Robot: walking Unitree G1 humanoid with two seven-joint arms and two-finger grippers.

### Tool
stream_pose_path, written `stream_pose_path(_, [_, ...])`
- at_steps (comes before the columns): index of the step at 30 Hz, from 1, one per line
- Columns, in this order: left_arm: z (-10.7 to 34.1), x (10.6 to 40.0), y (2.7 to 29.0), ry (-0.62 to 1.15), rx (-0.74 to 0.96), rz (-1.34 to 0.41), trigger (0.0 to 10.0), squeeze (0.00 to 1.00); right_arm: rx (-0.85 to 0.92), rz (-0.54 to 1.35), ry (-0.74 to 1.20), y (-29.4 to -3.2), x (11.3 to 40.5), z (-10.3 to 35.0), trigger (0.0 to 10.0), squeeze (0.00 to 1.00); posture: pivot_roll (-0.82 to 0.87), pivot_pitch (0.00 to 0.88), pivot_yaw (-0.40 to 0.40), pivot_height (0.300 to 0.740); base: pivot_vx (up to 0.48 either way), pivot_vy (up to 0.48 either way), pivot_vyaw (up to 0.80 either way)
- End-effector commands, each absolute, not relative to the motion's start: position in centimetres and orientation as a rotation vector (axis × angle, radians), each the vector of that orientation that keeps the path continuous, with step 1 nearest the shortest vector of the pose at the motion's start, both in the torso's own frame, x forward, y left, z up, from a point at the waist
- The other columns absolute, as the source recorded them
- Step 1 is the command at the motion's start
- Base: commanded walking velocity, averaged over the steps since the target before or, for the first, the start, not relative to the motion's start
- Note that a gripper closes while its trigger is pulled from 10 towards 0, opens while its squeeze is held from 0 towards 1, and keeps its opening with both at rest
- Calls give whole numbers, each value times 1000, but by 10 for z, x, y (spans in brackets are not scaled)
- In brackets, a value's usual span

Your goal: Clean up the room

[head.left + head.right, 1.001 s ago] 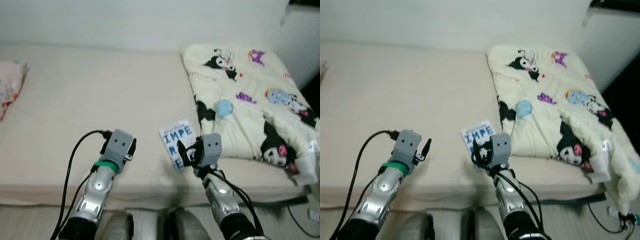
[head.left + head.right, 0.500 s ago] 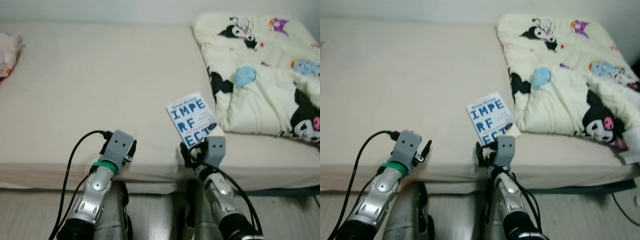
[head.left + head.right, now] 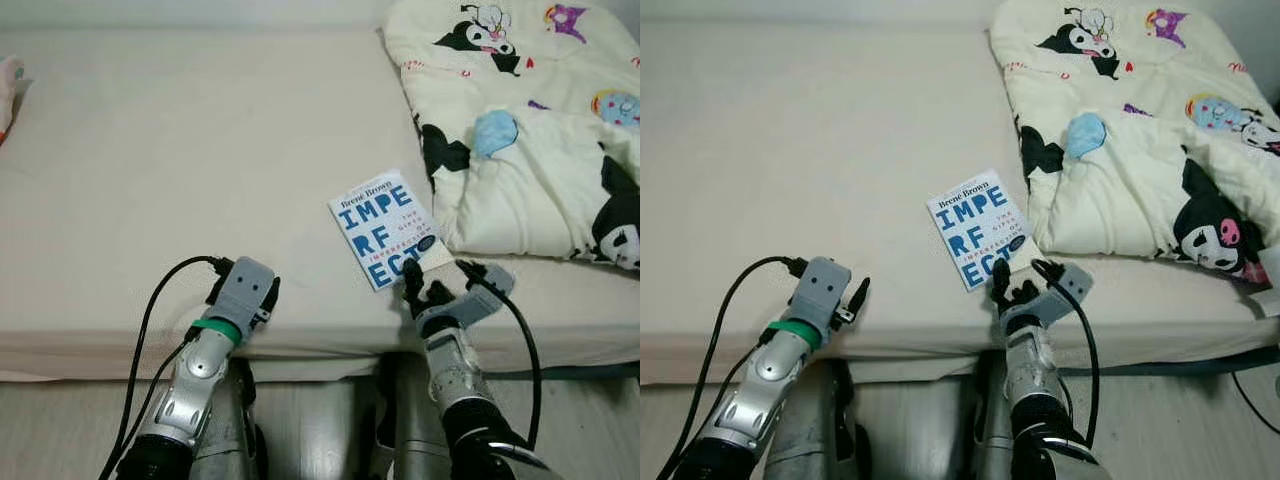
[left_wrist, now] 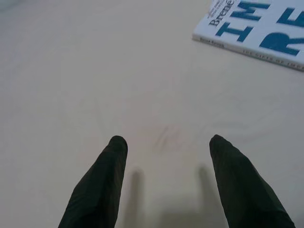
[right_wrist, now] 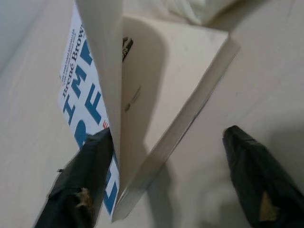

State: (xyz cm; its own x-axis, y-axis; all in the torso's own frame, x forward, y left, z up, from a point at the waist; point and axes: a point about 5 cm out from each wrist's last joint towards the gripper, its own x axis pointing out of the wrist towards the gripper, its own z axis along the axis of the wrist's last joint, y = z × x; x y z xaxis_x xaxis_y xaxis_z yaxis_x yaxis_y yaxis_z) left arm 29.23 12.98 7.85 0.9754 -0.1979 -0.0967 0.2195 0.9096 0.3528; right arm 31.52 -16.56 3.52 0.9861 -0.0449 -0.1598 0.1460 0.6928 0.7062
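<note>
A white paperback with big blue letters [image 3: 381,227] lies flat on the beige bed [image 3: 180,150], just left of a cream cartoon-print blanket [image 3: 520,130]. My right gripper [image 3: 432,287] is at the book's near corner, open. In the right wrist view the book [image 5: 175,85] lies between the two black fingers [image 5: 80,190], its cover curled up off the pages beside one finger. My left gripper [image 4: 167,141] is open and holds nothing. It hovers low over bare sheet near the bed's front edge, with the book's far corner [image 4: 256,28] ahead of it.
A pink patterned pillow [image 3: 8,85] peeks in at the bed's far left. The folded blanket covers the right part of the bed. Pale floor [image 3: 60,420] and my own legs show below the front edge of the mattress.
The camera has tilted and shifted between frames. My right wrist has rolled over and its fingers now straddle the book's near corner. The left arm has come down.
</note>
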Motion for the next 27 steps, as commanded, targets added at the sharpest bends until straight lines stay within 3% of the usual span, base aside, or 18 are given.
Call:
stream_pose_path(1, [76, 289, 129, 76, 382, -229, 10000, 0, 884, -90, 237, -158, 307, 19, 10000, 1000, 121, 159, 68, 570, 0, 0, 0])
stream_pose_path(2, [76, 289, 129, 76, 382, -229, 10000, 0, 884, -90, 237, -158, 307, 19, 10000, 1000, 121, 159, 68, 570, 0, 0, 0])
stream_pose_path(3, [76, 286, 132, 81, 390, -222, 10000, 0, 905, -50, 276, -155, 307, 15, 10000, 937, 140, 175, 74, 570, 0, 0, 0])
stream_pose_path(8, [76, 285, 134, 84, 391, -218, 10000, 0, 905, -43, 279, -155, 307, 15, 10000, 937, 141, 177, 75, 570, 0, 0, 0])
stream_pose_path(9, [75, 282, 136, 92, 394, -212, 10000, 0, 913, -3, 271, -153, 309, 18, 10000, 0, 156, 195, 82, 570, 0, 0, 0])
stream_pose_path(16, [76, 269, 145, 111, 409, -205, 10000, 0, 943, 146, 212, -148, 321, 34, 10000, 0, 210, 237, 105, 570, 0, 0, 0])
stream_pose_path(27, [77, 262, 151, 130, 428, -201, 10000, 0, 1027, 149, 108, -155, 344, 62, 10000, 0, 243, 257, 119, 570, 0, 0, 0])
